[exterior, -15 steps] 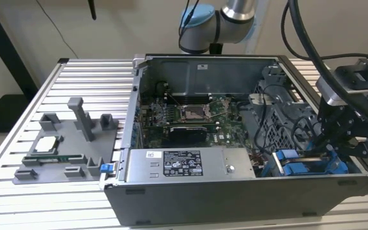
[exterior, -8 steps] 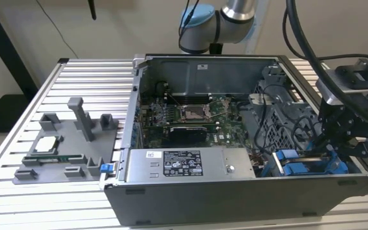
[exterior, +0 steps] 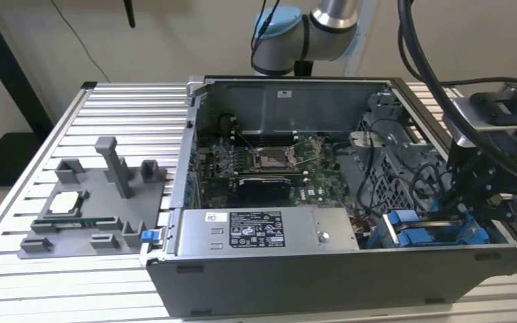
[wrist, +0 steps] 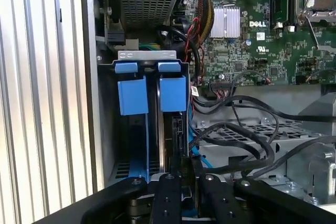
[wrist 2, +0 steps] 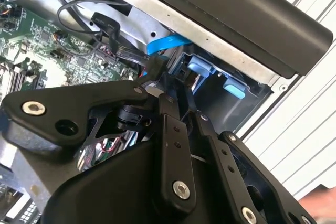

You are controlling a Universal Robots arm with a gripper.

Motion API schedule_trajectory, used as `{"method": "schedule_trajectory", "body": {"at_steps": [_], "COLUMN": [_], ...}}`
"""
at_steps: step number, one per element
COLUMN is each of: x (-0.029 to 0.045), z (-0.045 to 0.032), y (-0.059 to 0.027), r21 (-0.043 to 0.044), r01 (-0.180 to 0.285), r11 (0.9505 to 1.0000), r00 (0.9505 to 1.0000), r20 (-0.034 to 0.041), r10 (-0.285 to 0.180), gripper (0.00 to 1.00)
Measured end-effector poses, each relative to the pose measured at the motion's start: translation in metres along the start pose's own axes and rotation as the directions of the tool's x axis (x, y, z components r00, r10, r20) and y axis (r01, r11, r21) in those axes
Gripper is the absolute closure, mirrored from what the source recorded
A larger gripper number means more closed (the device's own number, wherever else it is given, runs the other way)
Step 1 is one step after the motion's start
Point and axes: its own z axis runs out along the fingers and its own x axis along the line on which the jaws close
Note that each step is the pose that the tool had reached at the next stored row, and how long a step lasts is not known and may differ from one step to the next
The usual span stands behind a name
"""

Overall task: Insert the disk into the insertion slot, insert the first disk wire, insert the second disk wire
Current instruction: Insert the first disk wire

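Two blue tabs [wrist: 132,95] are sticking up out of the insertion slot [wrist: 147,55], which is sitting in the near corner of the open computer case [exterior: 330,276] at the exterior view's right. The disk [wrist: 172,135] is standing on edge down inside that slot in its blue carrier, so it's looking seated already. The rest of the case is holding the motherboard [exterior: 268,161] in the middle and the power-supply box [exterior: 258,232] along the near wall, with black cables [wrist: 236,129] looping beside the cage.

Over at the exterior view's left, a grey fixture tray [exterior: 61,237] is lying on the slatted table [exterior: 124,108] with a processor [exterior: 65,202] and a memory stick [exterior: 75,222] in it.

The gripper [wrist: 186,167] is hanging right over the slot, just beside the disk's edge, with a blue flat cable [wrist 2: 168,43] running close by its tip. Honestly can't tell whether it's clamped on anything or standing apart.
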Motion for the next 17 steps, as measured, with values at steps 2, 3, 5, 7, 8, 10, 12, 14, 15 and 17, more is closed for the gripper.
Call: {"method": "schedule_trajectory", "body": {"at_steps": [2, 3, 5, 7, 8, 10, 12, 14, 15, 17], "x": [0.0002, 0.0004, 0.0006, 0.0007, 0.0008, 0.0009, 0.0006, 0.0001, -0.0002, -0.0008], "z": [0.0015, 0.0026, 0.0045, 0.005, 0.0055, 0.0057, 0.0038, 0.0002, -0.0018, -0.0064], "y": [0.0, 0.0, 0.0, 0.0, 0.0, 0.0001, 0.0004, 0.0005, 0.0005, 0.0006], "r21": [-0.0004, -0.0003, 0.0004, 0.0008, 0.0008, 0.0006, 0.0006, 0.0006, 0.0006, 0.0002], "r01": [-0.005, -0.008, -0.012, -0.014, -0.015, -0.016, -0.017, -0.018, -0.018, -0.018], "r11": [1.0, 1.0, 0.9999, 0.9999, 0.9999, 0.9999, 0.9999, 0.9998, 0.9998, 0.9998], "r00": [1.0, 1.0, 0.9999, 0.9999, 0.9999, 0.9999, 0.9999, 0.9998, 0.9998, 0.9998], "r20": [0.0, 0.0002, -0.0013, -0.0017, -0.0007, 0.0, -0.0004, -0.0004, -0.0003, -0.0006], "r10": [0.005, 0.008, 0.012, 0.014, 0.015, 0.016, 0.017, 0.018, 0.018, 0.018], "gripper": [1.0, 1.0, 1.0, 1.0, 1.0, 0.0, 0.0, 0.0, 0.0, 0.0]}}
